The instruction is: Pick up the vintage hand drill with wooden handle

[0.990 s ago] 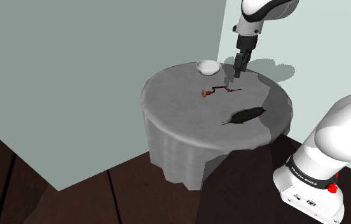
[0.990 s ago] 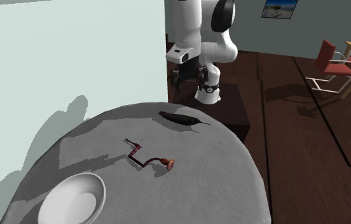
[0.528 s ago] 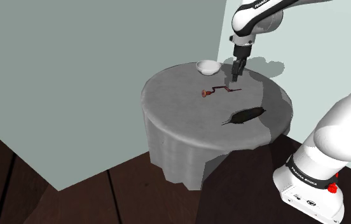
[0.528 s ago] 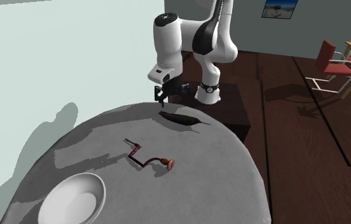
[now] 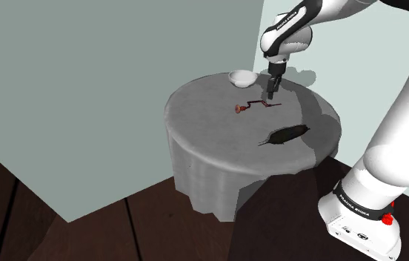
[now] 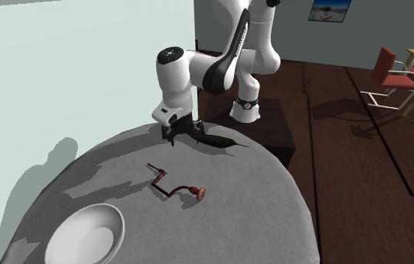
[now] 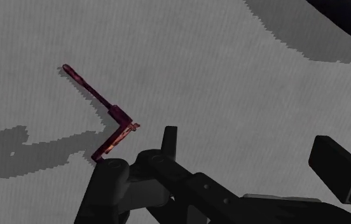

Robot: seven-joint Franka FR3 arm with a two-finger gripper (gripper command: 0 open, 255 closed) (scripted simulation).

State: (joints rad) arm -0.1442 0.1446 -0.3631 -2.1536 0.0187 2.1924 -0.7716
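Wrist view: the jaws are seen spread well apart, with nothing clasped between them; bare grey surface (image 7: 244, 76) is seen through the gap. The hand drill (image 7: 112, 111), a thin dark-red cranked rod, is laid flat on that surface just beside one finger (image 7: 170, 139), outside the gap and untouched.

In the shoulder view the hand drill (image 5: 251, 105) is found on the far half of the round, grey-draped surface (image 5: 195, 148), and the jaws are held low over its thin end. A white bowl (image 5: 241, 77) is set near the far rim, and a dark leaf-shaped object (image 5: 288, 134) is laid toward the stand (image 5: 358, 222).

In the second exterior view the hand drill (image 6: 169, 187) is placed between the bowl (image 6: 85, 234) and the dark leaf-shaped object (image 6: 217, 140), with its reddish knob (image 6: 198, 193) turned away from the arm.
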